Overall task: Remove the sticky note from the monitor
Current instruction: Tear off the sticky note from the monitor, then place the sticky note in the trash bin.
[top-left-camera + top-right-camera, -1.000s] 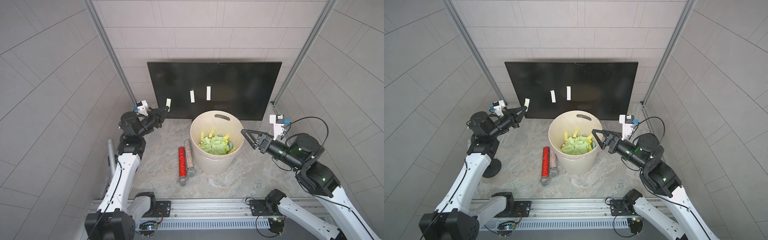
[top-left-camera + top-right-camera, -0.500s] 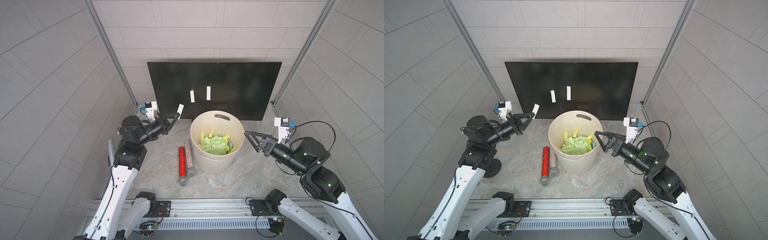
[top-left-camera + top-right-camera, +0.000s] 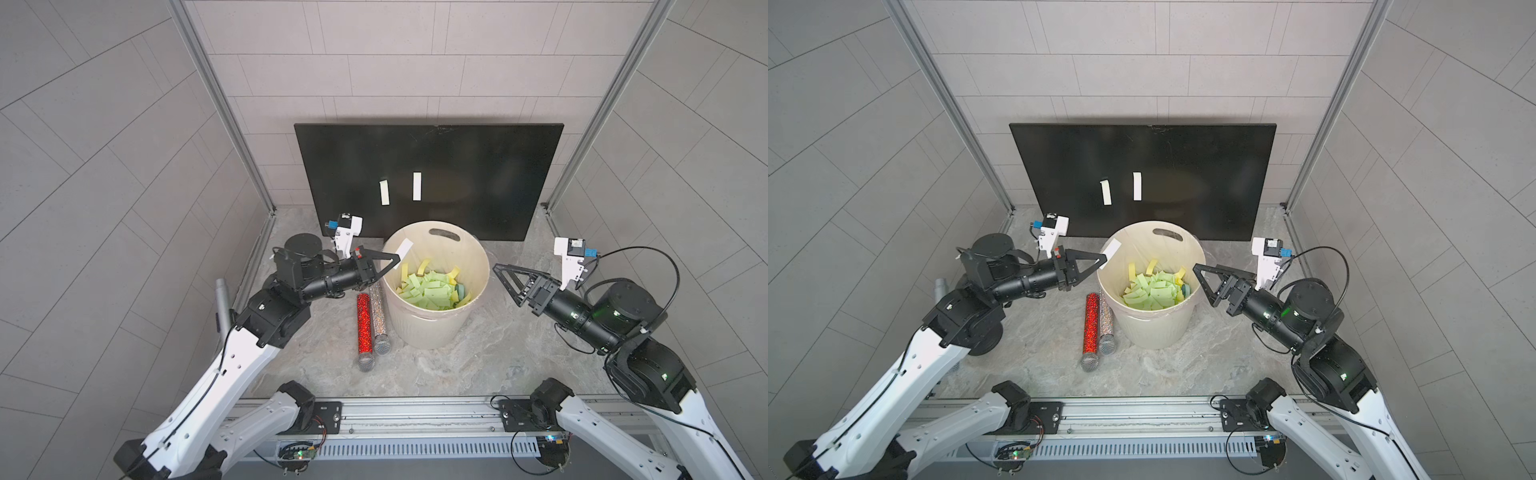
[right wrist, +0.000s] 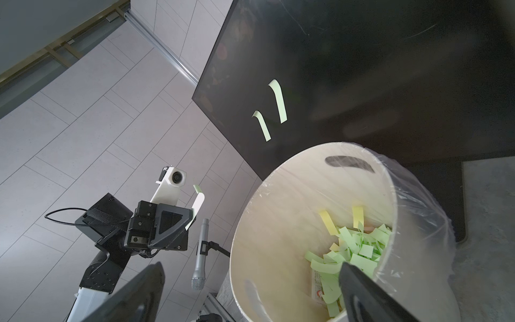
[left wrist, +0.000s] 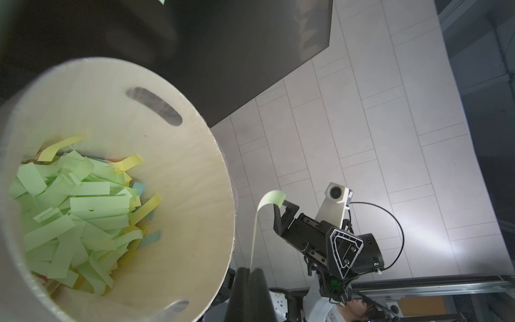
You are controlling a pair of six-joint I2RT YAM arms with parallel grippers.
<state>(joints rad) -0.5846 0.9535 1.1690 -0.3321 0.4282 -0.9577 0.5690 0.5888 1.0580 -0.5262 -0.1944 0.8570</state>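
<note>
The black monitor (image 3: pixel 457 166) (image 3: pixel 1183 158) leans against the back wall. Two pale sticky notes (image 3: pixel 384 192) (image 3: pixel 417 186) hang on its face, and the right wrist view shows them as green strips (image 4: pixel 279 101). My left gripper (image 3: pixel 395 262) (image 3: pixel 1102 261) is shut on a third sticky note (image 3: pixel 404 248) (image 5: pixel 271 198), which it holds above the left rim of the cream bucket (image 3: pixel 469 257). In the left wrist view the strip rises from the closed fingertips (image 5: pixel 259 274) and curls at its end. My right gripper (image 3: pixel 505 284) (image 4: pixel 248 278) stands open and holds nothing, just right of the bucket.
The bucket (image 5: pixel 181 167) is plastic-lined and holds several green and yellow strips. A red glitter tube (image 3: pixel 364 328) and a silver one (image 3: pixel 379 316) lie left of its base. A grey microphone (image 3: pixel 222 297) stands by the left wall. The metal rail (image 3: pixel 415 415) runs along the front.
My left gripper has carried the note from the monitor's lower left corner rightward to the bucket's rim. The right arm has drawn back to the right, jaws wide.
</note>
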